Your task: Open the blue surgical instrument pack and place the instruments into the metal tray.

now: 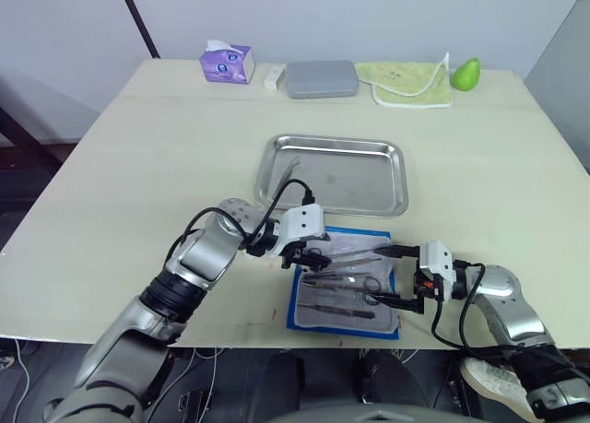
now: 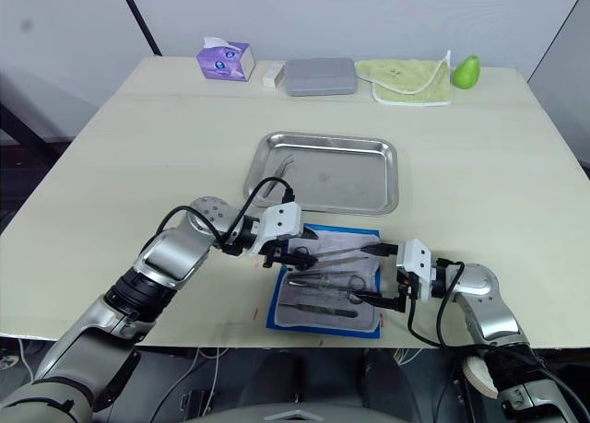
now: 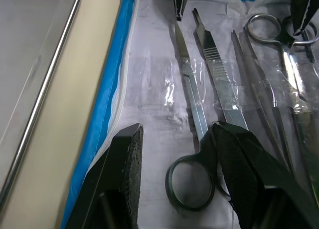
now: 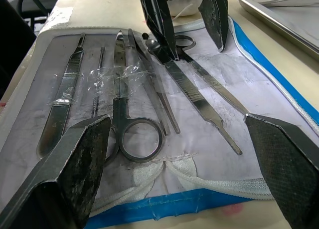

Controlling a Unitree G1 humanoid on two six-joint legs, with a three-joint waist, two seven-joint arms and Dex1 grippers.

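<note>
One opened blue surgical instrument pack holding about six instruments; one metal tray at its 12 o'clock; left gripper and right gripper both spread, gripping nothing.

Blue pack, seemingly grey-white lining; silver tray

We can read no text, label, brand, number or sign anywhere. The small purple cardboard tissue box at the far left of the pale wooden table carries a printed pattern, but we cannot make out any letters on it.
</note>
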